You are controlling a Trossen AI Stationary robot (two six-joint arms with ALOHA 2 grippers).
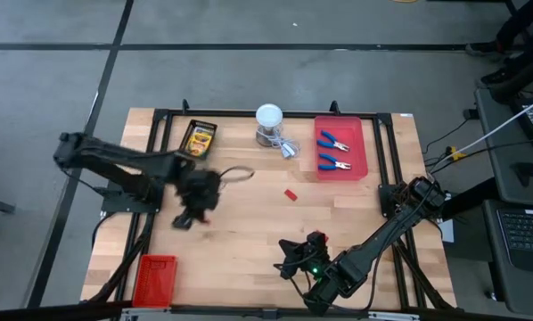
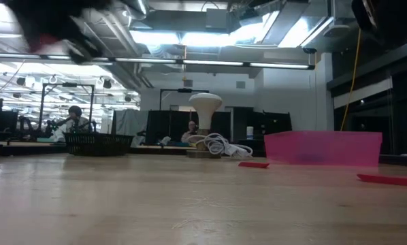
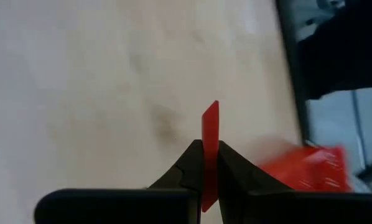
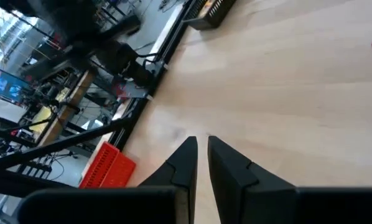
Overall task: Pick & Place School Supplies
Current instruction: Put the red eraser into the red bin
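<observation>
One thin red block [image 3: 210, 134] stands edge-on between the fingers of the left gripper [image 3: 209, 163], which are clamped together on it above the bare wooden table [image 1: 249, 241], left of the table's middle in the high view. A second red block [image 1: 291, 194] lies flat on the wood near the centre, well apart from that gripper. Two blue-handled pliers [image 1: 334, 150] lie side by side in the pink tray [image 1: 356, 159] at the far right of the table. A printed crayon box [image 1: 198, 138] sits in a black tray [image 1: 198, 124] at the far left, and a white round-topped container [image 1: 269, 117] stands between the two trays with a coiled white cable [image 1: 287, 148] beside it. A red ribbed tray [image 1: 154, 278] rests at the near left corner. The right gripper [image 4: 201, 149] hangs over the near middle of the table, its fingers almost together with a narrow gap and nothing between them.
</observation>
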